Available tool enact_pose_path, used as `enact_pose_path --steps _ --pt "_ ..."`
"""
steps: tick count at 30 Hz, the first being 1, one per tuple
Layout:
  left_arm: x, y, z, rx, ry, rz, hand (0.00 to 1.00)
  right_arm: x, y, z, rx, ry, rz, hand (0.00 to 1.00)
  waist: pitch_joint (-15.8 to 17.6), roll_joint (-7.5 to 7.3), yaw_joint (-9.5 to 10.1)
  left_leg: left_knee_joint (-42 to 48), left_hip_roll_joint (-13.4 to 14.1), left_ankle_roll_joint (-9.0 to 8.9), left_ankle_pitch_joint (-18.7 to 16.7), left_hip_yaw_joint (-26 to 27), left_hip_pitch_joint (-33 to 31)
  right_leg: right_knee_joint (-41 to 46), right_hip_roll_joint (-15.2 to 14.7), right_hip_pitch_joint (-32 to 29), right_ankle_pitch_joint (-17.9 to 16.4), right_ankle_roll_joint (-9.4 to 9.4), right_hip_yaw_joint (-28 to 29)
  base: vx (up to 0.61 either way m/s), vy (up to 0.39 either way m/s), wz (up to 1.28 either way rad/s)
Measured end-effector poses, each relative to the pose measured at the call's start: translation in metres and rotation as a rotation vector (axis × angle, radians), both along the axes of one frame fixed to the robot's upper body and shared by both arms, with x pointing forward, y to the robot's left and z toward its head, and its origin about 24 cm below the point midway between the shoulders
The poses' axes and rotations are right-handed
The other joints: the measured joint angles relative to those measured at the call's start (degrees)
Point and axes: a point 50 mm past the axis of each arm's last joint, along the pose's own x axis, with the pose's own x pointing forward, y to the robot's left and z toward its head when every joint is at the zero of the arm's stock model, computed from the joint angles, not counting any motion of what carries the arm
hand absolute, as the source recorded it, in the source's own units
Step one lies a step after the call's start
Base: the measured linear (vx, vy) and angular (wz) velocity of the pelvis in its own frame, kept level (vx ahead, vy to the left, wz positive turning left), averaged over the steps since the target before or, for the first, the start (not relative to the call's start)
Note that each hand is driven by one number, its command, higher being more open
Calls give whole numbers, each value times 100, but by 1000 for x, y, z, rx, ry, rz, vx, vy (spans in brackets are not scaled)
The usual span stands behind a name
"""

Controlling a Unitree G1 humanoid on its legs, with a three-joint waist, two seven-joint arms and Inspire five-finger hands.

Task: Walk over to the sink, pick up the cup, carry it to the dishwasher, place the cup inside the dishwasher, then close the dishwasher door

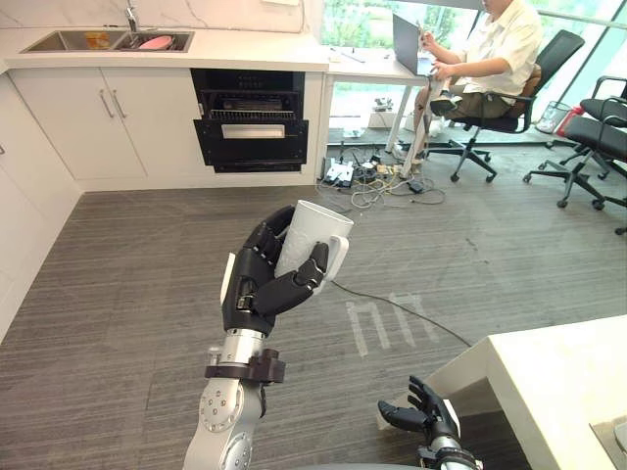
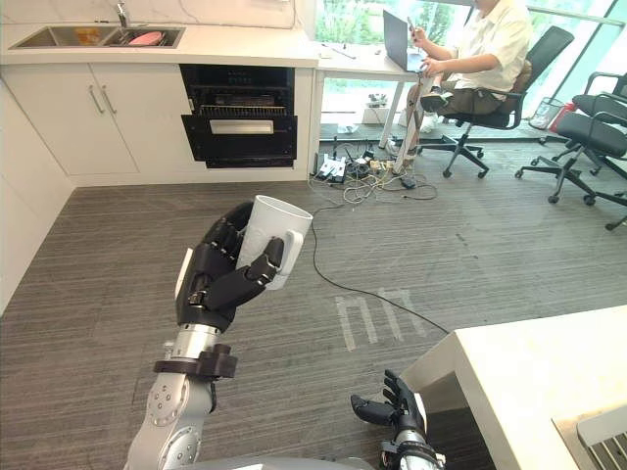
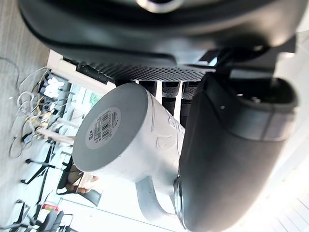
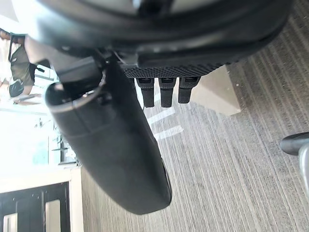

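Flooring (image 1: 127,255) of grey planks runs to a white counter (image 1: 255,51) at the far wall, where the black dishwasher (image 1: 250,122) stands with a rack showing, right of the sink (image 1: 108,41). A person (image 1: 495,49) sits further right. Left hand (image 1: 257,284), raised mid-room, has fingers and thumb wrapped around the white cup (image 1: 318,235), well apart from the dishwasher. Right hand (image 1: 426,416) hangs low beside a white table (image 1: 549,382), fingers relaxed, holding nothing.

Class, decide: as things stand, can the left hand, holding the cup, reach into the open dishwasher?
Probably not yet: the left hand grips the cup over the floor, the dishwasher well across the room.
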Motion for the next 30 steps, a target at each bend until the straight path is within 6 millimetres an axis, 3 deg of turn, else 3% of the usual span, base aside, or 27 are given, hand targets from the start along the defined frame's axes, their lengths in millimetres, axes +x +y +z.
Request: enact_pose_path --steps 2,5,9,10,11,12,13,14,18,20,22,23,25,27,30 --pt "0 -1 -11 -3 58 -12 30 3 -2 1 -8 -3 -24 90 -2 4 17 -273 -7 -83 65 -26 58 -7 -15 12 -7 -19 -78 -21 -49 24" --pt "1 1 -20 10 109 -6 30 13 -7 4 -21 -27 -43 90 2 -3 28 -339 -39 -26 233 -230 -19 -18 -84 14 -27 -29 -366 2 -44 47" --pt "3 12 -20 17 109 38 30 28 -14 9 -43 -60 -45 90 39 -3 36 -39 -181 -37 307 -693 -408 -14 -258 12 -87 -17 -949 -15 -18 84" --pt "4 15 -18 7 101 54 30 34 -18 11 -56 -71 -47 90 101 -11 21 163 -217 -211 272 -574 -643 -29 -357 16 -87 -18 -1213 -99 45 124" --pt "7 17 -14 4 84 66 30 37 -25 13 -71 -79 -65 90 216 11 37 424 -11 -324 -21 62 -841 -57 -438 43 -85 -18 -1487 -116 50 124" --pt "8 18 -13 4 78 70 30 39 -29 14 -79 -87 -76 90 266 28 45 665 204 -324 -139 529 -979 -56 -458 56 -85 -16 -1621 -123 47 115" --pt "8 21 -13 5 77 86 30 43 -35 18 -103 -98 -85 90 355 102 44 1029 627 -239 -242 1233 -1122 -42 -479 113 -117 30 -1844 -96 90 102" --pt "8 23 -13 0 79 95 30 45 -42 20 -129 -103 -86 90 436 203 29 1137 900 -211 -143 1586 -1119 37 -501 188 -198 134 -2018 -80 134 93" --pt "5 27 -10 -11 72 104 30 44 -52 22 -145 -107 -127 90 495 195 85 1398 477 97 -429 1378 -1228 612 -1020 113 -629 478 -2241 9 285 50" --pt "4 27 -1 -16 32 97 30 42 -55 22 -151 -104 -136 90 520 151 67 1618 139 304 -714 1281 -1245 1289 -1461 15 -952 617 -2330 130 268 54" --pt "4 27 5 -17 5 94 30 44 -55 23 -167 -103 -117 90 523 186 36 1790 -36 461 -933 1178 -1208 2495 -1793 -396 -1003 384 -2175 215 271 47" --pt "3 27 9 -8 -13 86 30 43 -51 22 -158 -95 -113 90 552 189 -45 1826 -102 583 -1055 963 -1063 3490 -1752 -790 -1015 172 -1646 186 127 56" --pt "3 27 11 1 -23 79 30 43 -48 23 -153 -102 -114 90 606 177 -84 1754 -110 611 -1131 778 -838 4030 -1406 -1077 -1217 231 -1217 286 78 56" --pt "3 27 12 18 -33 67 30 50 -50 33 -173 -156 -112 90 600 145 -157 1416 -209 574 -1161 613 -579 3861 -1053 -1591 -1327 229 -1110 282 33 44" --pt "4 22 12 19 -34 43 30 56 -55 43 -196 -205 -116 90 627 175 -211 1015 -266 480 -1167 426 -155 2746 -642 -2146 -1208 211 -1281 463 12 39"
